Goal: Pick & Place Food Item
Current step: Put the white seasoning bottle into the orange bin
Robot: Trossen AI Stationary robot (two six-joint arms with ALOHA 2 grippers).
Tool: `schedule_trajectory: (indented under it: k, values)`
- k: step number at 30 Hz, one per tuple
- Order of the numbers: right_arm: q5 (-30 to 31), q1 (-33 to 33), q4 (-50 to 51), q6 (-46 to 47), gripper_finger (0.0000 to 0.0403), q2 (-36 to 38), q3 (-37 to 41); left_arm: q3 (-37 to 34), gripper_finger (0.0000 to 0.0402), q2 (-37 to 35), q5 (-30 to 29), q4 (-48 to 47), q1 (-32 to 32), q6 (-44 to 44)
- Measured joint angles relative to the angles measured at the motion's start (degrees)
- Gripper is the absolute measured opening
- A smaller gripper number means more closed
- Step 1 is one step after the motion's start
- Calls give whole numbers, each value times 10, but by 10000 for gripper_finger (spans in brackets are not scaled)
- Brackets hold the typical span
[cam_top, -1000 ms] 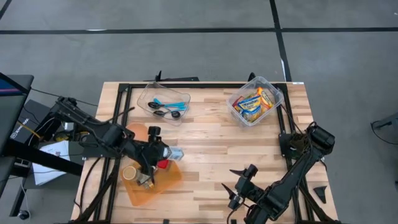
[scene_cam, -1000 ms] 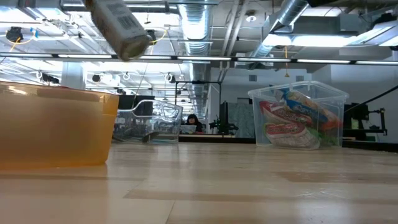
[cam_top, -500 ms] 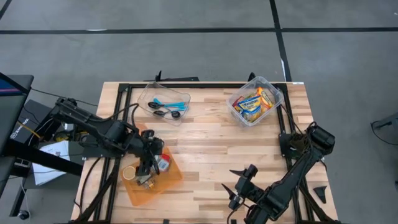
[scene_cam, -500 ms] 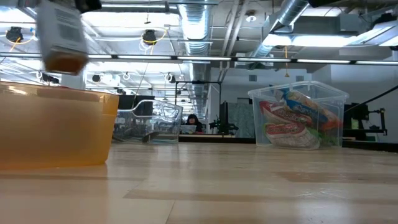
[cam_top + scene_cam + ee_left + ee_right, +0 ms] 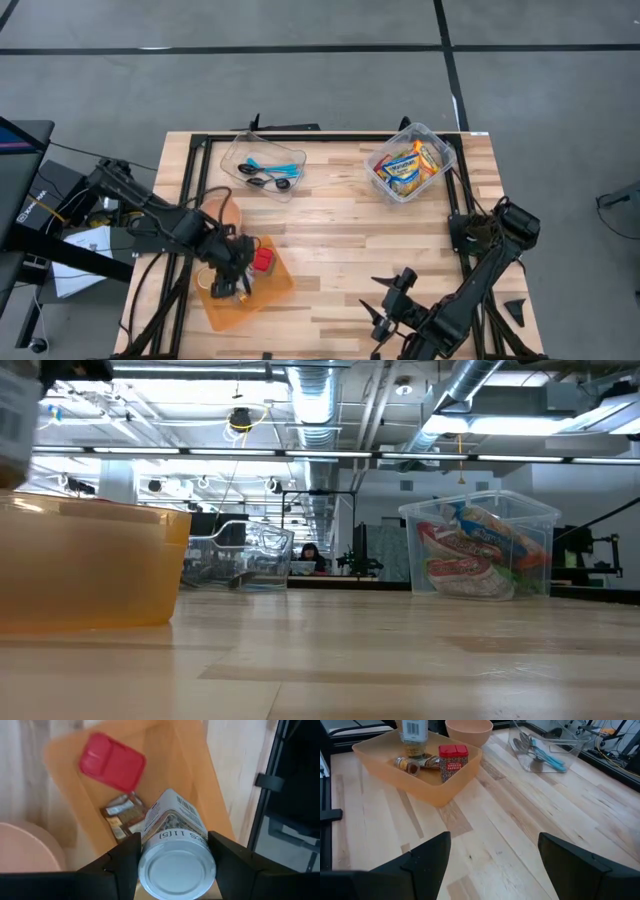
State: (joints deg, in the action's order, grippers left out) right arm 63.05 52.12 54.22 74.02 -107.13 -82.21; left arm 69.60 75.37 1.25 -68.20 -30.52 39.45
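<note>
An orange tray point(image 5: 445, 787) holds a red tin point(image 5: 453, 763) (upright) and a jar point(image 5: 413, 737).

Left claw point(image 5: 172, 870) clamped, right claw point(image 5: 492, 865) agape

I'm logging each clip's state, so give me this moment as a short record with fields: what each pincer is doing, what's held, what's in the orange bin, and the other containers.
left pincer: shut on spice jar, over the orange bin
right pincer: open, empty, near the table's front edge
orange bin contents: red tin, small wrapped items
other containers: pink bowl, clear tub of utensils, clear tub of snack packets
</note>
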Motion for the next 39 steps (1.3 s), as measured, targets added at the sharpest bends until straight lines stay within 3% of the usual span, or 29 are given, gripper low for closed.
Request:
schedule_trajectory:
  k: [9,15,22,39]
  values:
    - [0,0,1,0,297,0,0,1,196,91,1,1,-33,41]
    - [0,0,1,0,297,0,0,34,197,147,9,0,-32,0]
    - [0,3,3,0,297,0,0,87,196,184,-32,12,-30,-40]
    - [0,8,7,0,297,0,0,88,196,230,-27,55,32,-156]
